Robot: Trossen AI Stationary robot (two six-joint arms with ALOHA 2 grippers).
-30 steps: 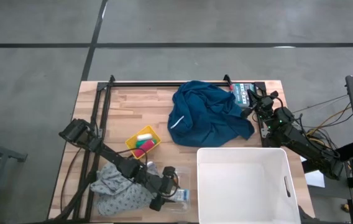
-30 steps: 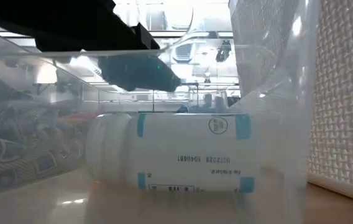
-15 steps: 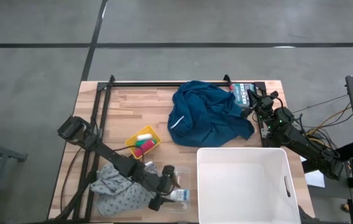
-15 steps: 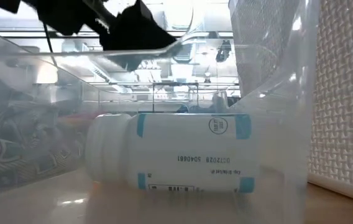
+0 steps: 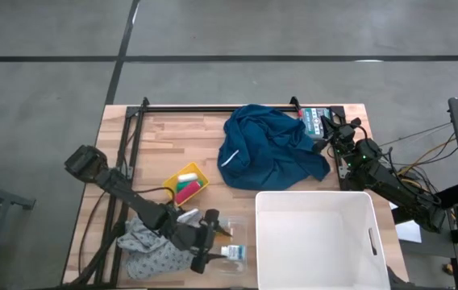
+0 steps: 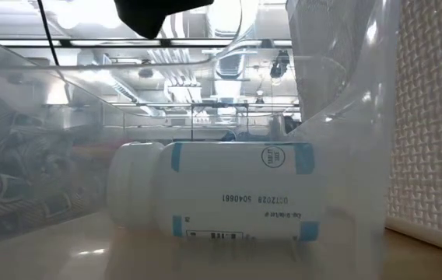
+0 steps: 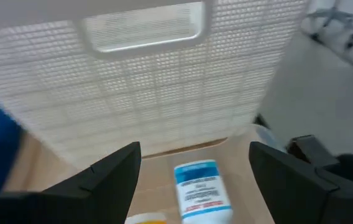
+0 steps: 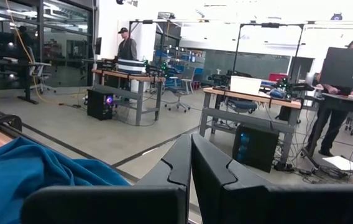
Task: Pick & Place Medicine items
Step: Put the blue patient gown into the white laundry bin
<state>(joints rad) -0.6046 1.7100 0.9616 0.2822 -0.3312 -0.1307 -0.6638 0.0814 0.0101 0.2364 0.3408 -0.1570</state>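
Note:
A white medicine bottle with blue label bands (image 6: 221, 194) lies on its side on the floor of a clear plastic tray (image 5: 241, 235) at the table's near edge. It also shows in the high view (image 5: 234, 252) and in the left wrist view (image 7: 199, 190). A sliver of an orange item (image 7: 145, 218) shows beside it. My left gripper (image 5: 206, 234) hangs open above the tray, clear of the bottle, its fingers spread wide (image 7: 195, 149). Only its dark underside (image 6: 159, 12) shows in the low view. My right gripper (image 5: 326, 126) waits shut at the far right corner (image 8: 191, 162).
A large white mesh basket (image 5: 314, 196) stands right of the clear tray. A blue cloth (image 5: 269, 149) lies mid-table and a grey patterned cloth (image 5: 150, 248) under my left arm. A yellow tray with small items (image 5: 185, 184) and a teal-printed box (image 5: 314, 118) are farther off.
My left gripper has risen out of the clear tray, nearly leaving the low view at the top. The white bottle has stayed where it lay. My right arm has kept still.

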